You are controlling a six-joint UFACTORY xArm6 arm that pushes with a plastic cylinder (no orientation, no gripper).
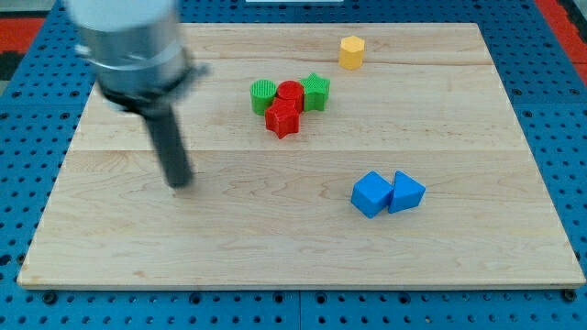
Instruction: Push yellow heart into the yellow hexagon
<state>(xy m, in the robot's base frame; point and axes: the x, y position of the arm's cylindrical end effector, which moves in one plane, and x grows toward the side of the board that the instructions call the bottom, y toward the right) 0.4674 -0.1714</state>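
No yellow heart is visible; my tip (182, 182), a bare rod gripping nothing, stands well left of the yellow hexagon (351, 52), risking a wrong-block push.

You are looking at a lab test bench: a wooden board (275, 229) laid on a blue pegboard (27, 119) whose holes surround the board.

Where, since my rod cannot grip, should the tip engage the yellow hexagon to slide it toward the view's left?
Probably the wall facing the view's right, centred, approached from that side: the yellow hexagon stands upright and alone. My tip sits far toward the view's left.
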